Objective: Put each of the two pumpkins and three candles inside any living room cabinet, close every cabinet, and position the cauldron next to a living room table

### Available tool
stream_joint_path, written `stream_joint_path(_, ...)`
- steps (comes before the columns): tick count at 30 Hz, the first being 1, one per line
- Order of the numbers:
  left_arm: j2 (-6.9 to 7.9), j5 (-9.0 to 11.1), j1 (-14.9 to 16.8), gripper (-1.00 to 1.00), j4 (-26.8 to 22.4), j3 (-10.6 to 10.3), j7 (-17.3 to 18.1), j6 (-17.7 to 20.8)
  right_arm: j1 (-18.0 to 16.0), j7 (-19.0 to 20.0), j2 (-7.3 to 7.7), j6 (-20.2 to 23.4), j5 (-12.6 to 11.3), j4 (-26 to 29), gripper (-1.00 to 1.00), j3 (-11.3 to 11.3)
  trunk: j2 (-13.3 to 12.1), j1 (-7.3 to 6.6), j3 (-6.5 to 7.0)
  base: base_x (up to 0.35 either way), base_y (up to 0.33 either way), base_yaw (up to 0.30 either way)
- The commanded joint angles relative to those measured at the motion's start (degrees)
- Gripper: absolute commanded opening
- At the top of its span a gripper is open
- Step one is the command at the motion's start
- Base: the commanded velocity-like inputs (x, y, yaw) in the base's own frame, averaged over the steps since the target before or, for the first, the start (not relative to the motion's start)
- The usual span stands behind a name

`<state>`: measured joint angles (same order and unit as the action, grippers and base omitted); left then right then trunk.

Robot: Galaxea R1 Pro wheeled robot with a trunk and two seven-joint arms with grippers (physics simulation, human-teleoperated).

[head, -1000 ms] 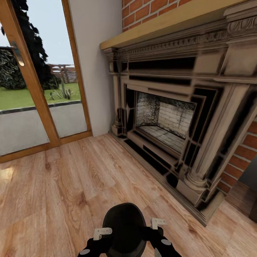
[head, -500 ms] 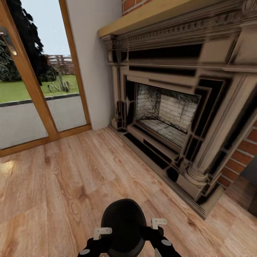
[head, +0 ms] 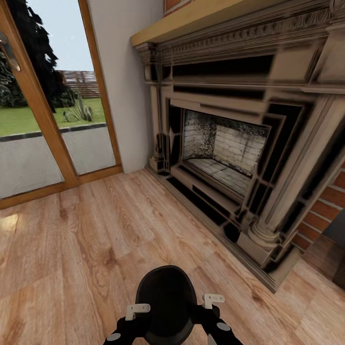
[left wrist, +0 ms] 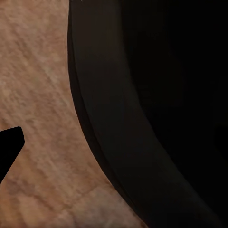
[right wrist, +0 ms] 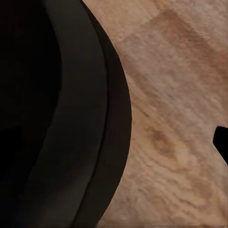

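Round black cauldron (head: 166, 303), dark hollow mouth facing up, sits low at centre of the head view, between the two arms and above the pale wood-plank floor (head: 72, 268). Left hand (head: 137, 311) is pressed to the cauldron's left rim, right hand (head: 212, 300) to its right rim; pale finger tips visible on both, but whether either is clenched on the rim or merely alongside it, cannot tell. Wrist views: curved black cauldron wall (left wrist: 142, 104) (right wrist: 52, 114) close up, plank floor beyond.

Ahead and right: large carved grey-brown fireplace surround (head: 268, 143) with light brick firebox, tan mantel shelf above, red brick at the sides. Ahead and left: wood-framed glass door (head: 52, 120), lawn outside.
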<state>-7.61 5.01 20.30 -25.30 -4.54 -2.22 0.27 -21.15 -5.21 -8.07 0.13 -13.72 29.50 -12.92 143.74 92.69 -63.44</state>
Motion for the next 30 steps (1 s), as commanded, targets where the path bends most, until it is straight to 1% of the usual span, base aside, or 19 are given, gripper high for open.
stream_joint_path(1,0.05,0.51,0.00,1.00,0.00,-0.38,-0.28,0.02,-0.03,-0.50,0.03,-0.01,-0.60,-0.35,1.00,-0.46,0.02,-0.01,-0.05,0.000,0.000,0.000)
stream_joint_path(5,0.05,0.51,0.00,1.00,-0.06,-0.38,-0.31,0.00,-0.03,-0.53,0.00,-0.17,-0.63,-1.05,1.00,-0.44,0.02,-0.01,-0.05,0.000,0.000,0.000)
stream_joint_path(6,0.05,0.51,0.00,1.00,-0.07,-0.38,-0.32,-0.01,-0.03,-0.55,0.00,-0.17,-0.62,-1.11,-1.00,-0.44,0.02,-0.01,-0.05,0.000,0.000,0.000)
stream_joint_path(28,0.12,0.49,0.00,1.00,-0.10,-0.34,-0.33,-0.01,-0.03,-0.59,0.08,-0.04,-0.70,-1.47,-1.00,-0.44,0.02,-0.01,-0.05,0.000,0.000,0.000)
stream_joint_path(29,0.13,0.50,0.00,-1.00,-0.10,-0.34,-0.33,-0.01,-0.03,-0.59,0.08,-0.04,-0.70,-1.47,-1.00,-0.44,0.02,-0.01,-0.05,0.000,0.000,0.000)
stream_joint_path(30,0.13,0.49,0.00,-1.00,-0.10,-0.33,-0.33,-0.04,-0.03,-0.59,0.08,-0.04,-0.70,-1.47,-1.00,-0.44,0.02,-0.01,-0.05,0.000,0.000,0.000)
